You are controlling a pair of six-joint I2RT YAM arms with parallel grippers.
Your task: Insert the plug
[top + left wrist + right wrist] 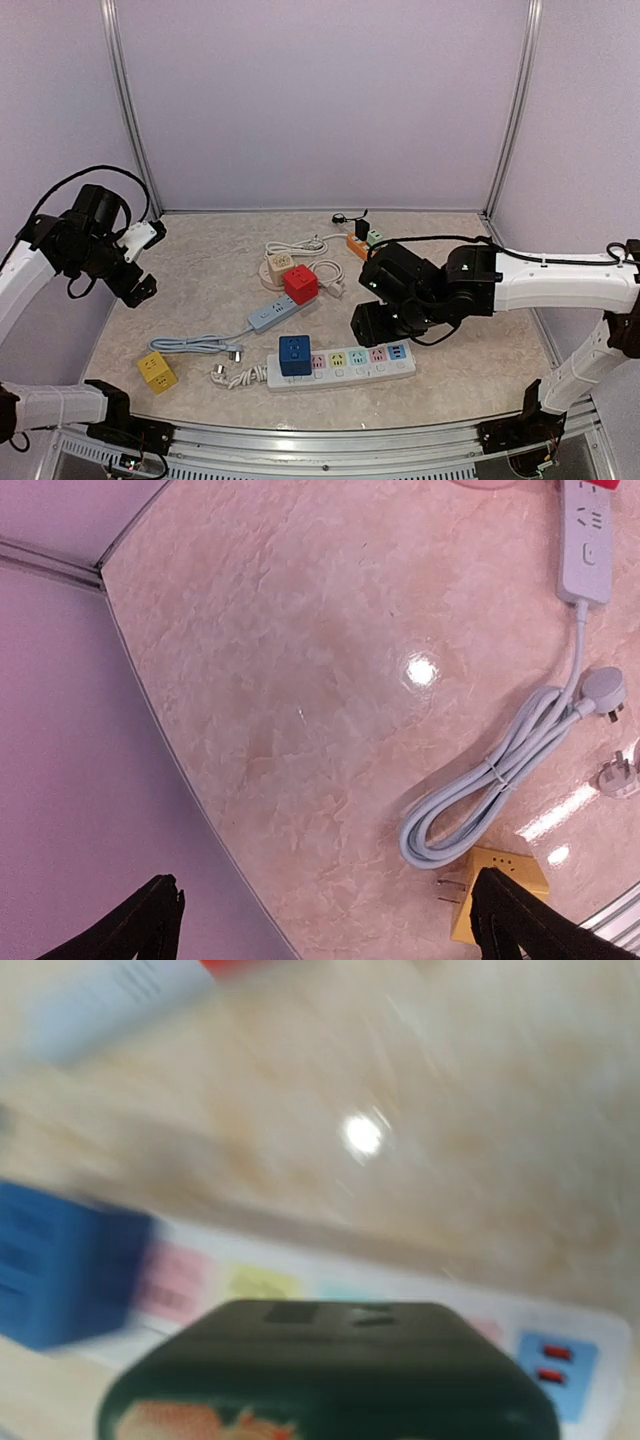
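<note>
Right gripper (368, 322), clamped on the black plug (330, 1360) just above the power strip (345, 362), should square it over a free socket beside the blue cube (294, 355), then press straight down.

The table (300, 680) is glossy, marbled like stone, with lamp glints. The strip (350, 362), blue cube (294, 355) and black plug (330, 1360) look like smooth plastic; the grey cable (480, 790) has a satin sheath.

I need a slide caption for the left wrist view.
Left gripper, jaws open, looking down on a coiled grey cable and a yellow cube adapter.
</note>
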